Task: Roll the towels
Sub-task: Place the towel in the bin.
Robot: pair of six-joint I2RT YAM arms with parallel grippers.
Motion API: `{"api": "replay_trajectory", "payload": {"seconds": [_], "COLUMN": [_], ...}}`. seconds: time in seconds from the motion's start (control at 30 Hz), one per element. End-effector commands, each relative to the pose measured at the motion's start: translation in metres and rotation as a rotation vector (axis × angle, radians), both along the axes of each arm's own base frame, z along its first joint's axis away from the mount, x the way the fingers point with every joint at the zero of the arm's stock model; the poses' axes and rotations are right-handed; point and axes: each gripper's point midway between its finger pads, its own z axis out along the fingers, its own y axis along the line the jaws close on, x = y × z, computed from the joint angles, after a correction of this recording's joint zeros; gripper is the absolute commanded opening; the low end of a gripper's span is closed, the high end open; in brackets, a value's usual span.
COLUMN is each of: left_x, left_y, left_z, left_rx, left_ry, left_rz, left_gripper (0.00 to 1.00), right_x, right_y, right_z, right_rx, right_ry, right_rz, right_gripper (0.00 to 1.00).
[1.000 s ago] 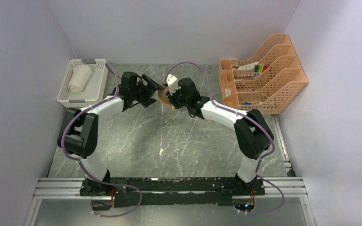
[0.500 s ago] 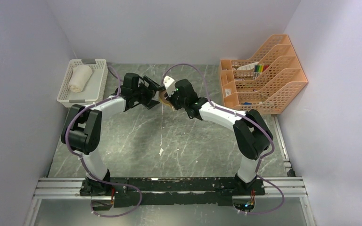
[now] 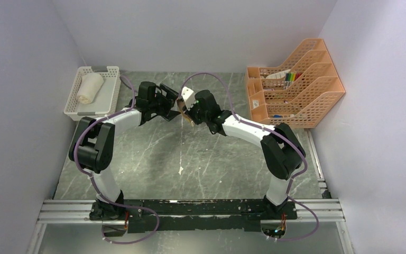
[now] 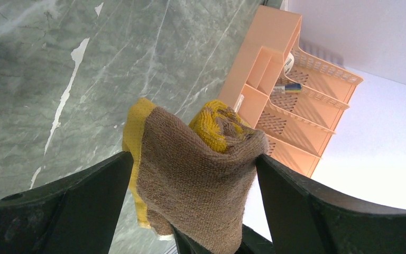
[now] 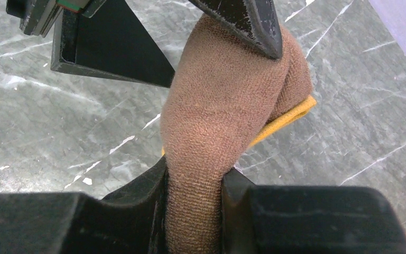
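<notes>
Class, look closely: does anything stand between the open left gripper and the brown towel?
Nothing visible does. The brown towel, pinched by the right gripper, sits right between the fingers of the open left gripper.

Earthy cloth over veined stone
Brown towel [image 5: 217, 116], mustard-yellow reverse; cream-white towel [image 3: 90, 87]; white lattice basket [image 3: 87, 109], far left; orange mesh file rack [image 3: 306, 103]; grey-green, white-veined table [image 3: 190, 159].

Grey marbled tabletop [image 3: 201, 159], pale lilac walls [image 3: 201, 32], orange mesh file rack [image 3: 317, 100] at right
</notes>
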Motion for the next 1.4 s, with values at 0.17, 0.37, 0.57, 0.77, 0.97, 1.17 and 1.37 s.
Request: {"api": "replay_trajectory", "payload": {"seconds": [0.17,0.37,0.57,0.77,0.97,1.17,1.37], "left_x": [0.006,0.007,0.004,0.003,0.001,-0.003,-0.002], "left_y": [-0.004,-0.006,-0.006,0.001,0.009,0.005,-0.003], "left_z": [0.007,0.007,0.009,0.014,0.023,0.023,0.018], "left_rx": [-0.021,-0.022,-0.033,-0.023,0.006,-0.017,-0.024], "left_ry": [-0.017,-0.021,-0.034,-0.065,-0.125,-0.173,-0.212], "left_rz": [0.012,0.008,0.003,0.03,0.047,0.009,-0.051], "left_gripper": [1.0,1.0,0.99,0.88,0.69,0.38,0.07], "right_x": [-0.004,-0.017,-0.027,-0.025,-0.019,-0.021,-0.022], "right_y": [0.021,0.035,0.044,0.039,0.033,0.036,0.038], "right_z": [0.016,0.017,0.007,0.0,-0.013,-0.011,-0.008], "right_rx": [0.065,0.129,0.167,0.247,0.267,0.308,0.317], "right_ry": [-0.024,0.022,0.097,0.2,0.28,0.311,0.321], "right_rz": [0.081,0.162,0.221,0.224,0.184,0.203,0.213], "right_gripper": [0.0,0.0,0.0,0.0,0.0,0.0,0.11]}}
